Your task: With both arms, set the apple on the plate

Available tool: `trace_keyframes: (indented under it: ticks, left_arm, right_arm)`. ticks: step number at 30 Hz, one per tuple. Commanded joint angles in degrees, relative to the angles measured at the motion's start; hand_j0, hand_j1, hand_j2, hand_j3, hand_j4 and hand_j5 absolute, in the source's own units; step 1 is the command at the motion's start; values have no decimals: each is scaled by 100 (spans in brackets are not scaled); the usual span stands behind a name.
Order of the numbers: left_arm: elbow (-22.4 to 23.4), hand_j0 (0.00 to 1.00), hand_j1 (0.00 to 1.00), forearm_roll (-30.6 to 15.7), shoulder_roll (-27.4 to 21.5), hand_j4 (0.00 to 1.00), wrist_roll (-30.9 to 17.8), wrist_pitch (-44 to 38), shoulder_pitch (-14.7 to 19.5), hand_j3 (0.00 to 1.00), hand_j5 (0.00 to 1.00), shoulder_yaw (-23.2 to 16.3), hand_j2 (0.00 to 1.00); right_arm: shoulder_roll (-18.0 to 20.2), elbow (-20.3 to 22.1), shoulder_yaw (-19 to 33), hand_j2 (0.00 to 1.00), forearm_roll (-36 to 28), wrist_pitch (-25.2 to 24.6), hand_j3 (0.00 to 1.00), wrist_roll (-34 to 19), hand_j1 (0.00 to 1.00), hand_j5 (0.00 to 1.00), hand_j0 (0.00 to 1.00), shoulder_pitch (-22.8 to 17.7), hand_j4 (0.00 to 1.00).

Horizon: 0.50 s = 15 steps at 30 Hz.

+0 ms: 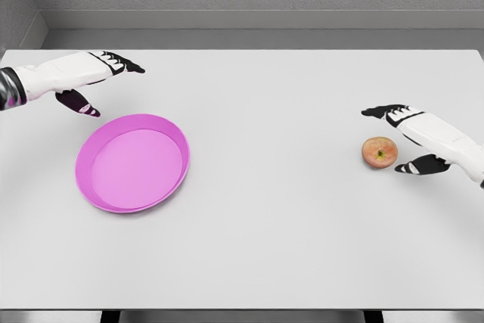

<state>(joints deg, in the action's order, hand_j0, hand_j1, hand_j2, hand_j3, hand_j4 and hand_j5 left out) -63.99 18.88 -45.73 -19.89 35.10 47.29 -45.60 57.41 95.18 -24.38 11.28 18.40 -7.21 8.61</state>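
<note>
The round, shallow pink plastic plate (132,163) lies nearest me, flat on the pale grey worktop (272,209), toward its left edge and with its open side up. The small round apple (380,152), reddish with yellow patches, sits well apart from it near the worktop's right edge; its stem dimple faces up and slightly toward me, and being nearly a ball it shows no clear long axis.

My right hand (412,141) reaches in from the right edge, palm turned toward the apple. Its fingers (376,112) stretch out beyond the apple on the far side and my thumb pokes out on the near side, so the fruit sits just beside the open span, not gripped.

My left hand (91,81) hangs beyond the plate's far left rim, forearm level, fingers extended toward the right and thumb dropped down toward the plate, holding nothing.
</note>
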Motion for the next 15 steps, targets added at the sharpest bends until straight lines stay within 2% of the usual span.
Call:
trace_keyframes:
  ticks: [1, 7, 8, 10, 11, 15]
  left_arm:
    - [-9, 100, 100, -33, -6, 100, 3, -10, 0, 100, 100, 7, 100]
    - [-9, 100, 100, -33, -15, 100, 3, -10, 0, 100, 100, 16, 100]
    - [-9, 100, 100, -33, -15, 100, 3, -10, 0, 100, 100, 16, 100]
    - [-9, 100, 100, -33, -15, 100, -6, -10, 0, 100, 100, 16, 100]
    - [-9, 100, 100, -16, -15, 100, -6, -10, 0, 100, 100, 16, 100]
    - [-9, 100, 100, -7, -15, 100, -6, -10, 0, 100, 100, 16, 100]
  right_arm:
    - [24, 35, 39, 100, -20, -3, 100, -140, 100, 100, 100, 0, 100]
    - [112, 18, 48, 100, -46, -73, 100, -158, 100, 100, 100, 0, 100]
    - [103, 26, 48, 100, -46, -169, 100, -525, 100, 100, 100, 52, 100]
    - [59, 79, 39, 100, -46, -819, 100, -1476, 100, 100, 100, 307, 100]
    - [51, 71, 39, 100, -46, -890, 100, -1643, 100, 100, 100, 369, 100]
    - [51, 79, -40, 100, -46, -733, 100, -1678, 100, 100, 100, 448, 100]
